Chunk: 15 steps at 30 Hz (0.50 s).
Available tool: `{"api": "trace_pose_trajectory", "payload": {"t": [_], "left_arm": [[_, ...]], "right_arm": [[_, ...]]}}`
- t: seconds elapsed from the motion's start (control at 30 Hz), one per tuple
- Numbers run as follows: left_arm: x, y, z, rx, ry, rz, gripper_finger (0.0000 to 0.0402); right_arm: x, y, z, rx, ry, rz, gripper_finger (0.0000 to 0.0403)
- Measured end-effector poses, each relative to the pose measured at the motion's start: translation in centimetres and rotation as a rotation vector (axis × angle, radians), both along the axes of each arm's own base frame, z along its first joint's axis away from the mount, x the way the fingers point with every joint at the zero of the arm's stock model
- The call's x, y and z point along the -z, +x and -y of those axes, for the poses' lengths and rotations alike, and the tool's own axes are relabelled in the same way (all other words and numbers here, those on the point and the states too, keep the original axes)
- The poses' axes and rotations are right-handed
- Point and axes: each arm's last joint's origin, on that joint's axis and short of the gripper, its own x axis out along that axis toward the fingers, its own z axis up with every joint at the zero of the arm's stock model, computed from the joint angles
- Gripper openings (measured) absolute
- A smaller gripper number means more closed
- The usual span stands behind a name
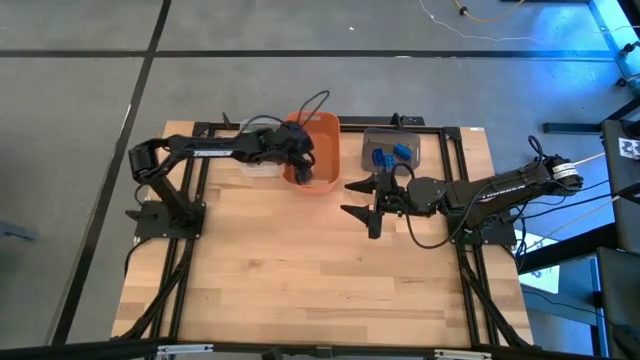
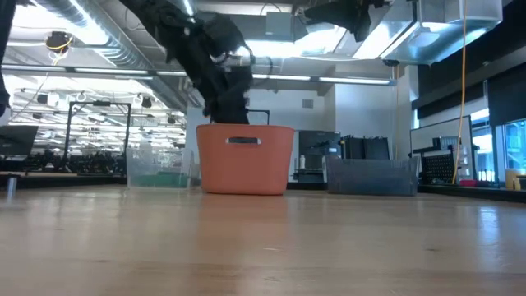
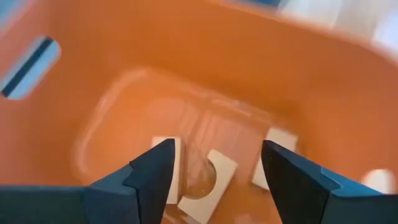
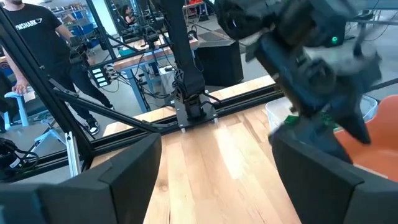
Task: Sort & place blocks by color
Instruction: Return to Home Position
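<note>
Left gripper (image 1: 303, 172), high view: down inside orange bin (image 1: 325, 120); right gripper (image 1: 352, 197) spread, just beside; blue blocks (image 1: 390, 154) in grey bin (image 1: 415, 135). Low view: orange bin upright. Left wrist view: fingers (image 3: 155, 180) spread, empty, tan blocks (image 3: 214, 180) on bin floor beneath. Risk: a sideways retreat snags the wall, tips bin, spills blocks.

Overhead, table-level, wrist-close — common orange bin (image 1: 330, 140)
</note>
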Motion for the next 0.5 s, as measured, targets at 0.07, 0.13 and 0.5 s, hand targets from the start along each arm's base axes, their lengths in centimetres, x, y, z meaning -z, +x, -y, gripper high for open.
{"api": "trace_pose_trajectory", "payload": {"t": [0.07,0.13,0.5], "left_arm": [[-1.6,-0.7,0.2,0.0,0.013,0.042,0.0233],[-3.7,-1.5,0.6,-0.003,0.033,0.107,0.0233],[-13.8,-6.9,9.4,0.191,-0.001,0.632,0.023]], "right_arm": [[0.0,0.0,0.0,0.0,0.0,0.003,0.0307],[0.0,0.0,0.0,0.0,0.0,0.003,0.0307],[-0.1,0.0,0.0,0.0,0.002,0.006,0.0307]]}}
